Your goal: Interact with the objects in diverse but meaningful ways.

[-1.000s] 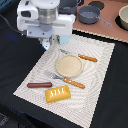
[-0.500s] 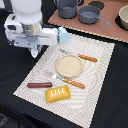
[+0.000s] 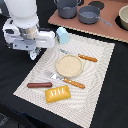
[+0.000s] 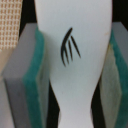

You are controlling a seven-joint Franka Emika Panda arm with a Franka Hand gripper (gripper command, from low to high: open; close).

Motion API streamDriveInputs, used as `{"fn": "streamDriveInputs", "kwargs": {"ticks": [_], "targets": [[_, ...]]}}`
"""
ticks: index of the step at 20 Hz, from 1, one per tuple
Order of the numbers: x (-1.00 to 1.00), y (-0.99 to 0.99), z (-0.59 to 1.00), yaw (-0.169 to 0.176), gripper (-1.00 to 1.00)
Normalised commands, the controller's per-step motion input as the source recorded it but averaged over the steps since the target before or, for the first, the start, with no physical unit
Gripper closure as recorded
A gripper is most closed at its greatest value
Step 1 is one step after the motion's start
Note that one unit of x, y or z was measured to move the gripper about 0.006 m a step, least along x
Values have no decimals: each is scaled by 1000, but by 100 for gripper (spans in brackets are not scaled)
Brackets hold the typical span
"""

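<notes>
In the wrist view a white piece [image 4: 75, 25] with a black claw-like mark fills the space between the teal pads [image 4: 35, 85] of my gripper [image 4: 72, 75], which is shut on it. In the exterior view my gripper [image 3: 34, 52] hangs over the black table just off the exterior view's left edge of the mat; the white piece is hidden there. The pale blue carton [image 3: 63, 35] stands upright beside the arm. The yellow-orange bread loaf [image 3: 58, 93] and the reddish-brown sausage [image 3: 39, 85] lie at the mat's near end.
A striped beige mat [image 3: 102, 80] carries a round tan plate [image 3: 69, 65], an orange-handled fork [image 3: 68, 80] and knife [image 3: 83, 57]. Grey pots [image 3: 90, 14] stand on a brown board [image 3: 112, 31] at the back.
The arm has moved toward the exterior view's left, off the mat's corner and over the black table. The carton, loaf, sausage and cutlery have stayed put.
</notes>
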Motion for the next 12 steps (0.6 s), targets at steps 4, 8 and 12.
{"fn": "streamDriveInputs", "kwargs": {"ticks": [4,8,12], "targets": [[0,126,95,0,-100],[7,24,626,-16,-100],[185,-259,1000,-53,-100]]}}
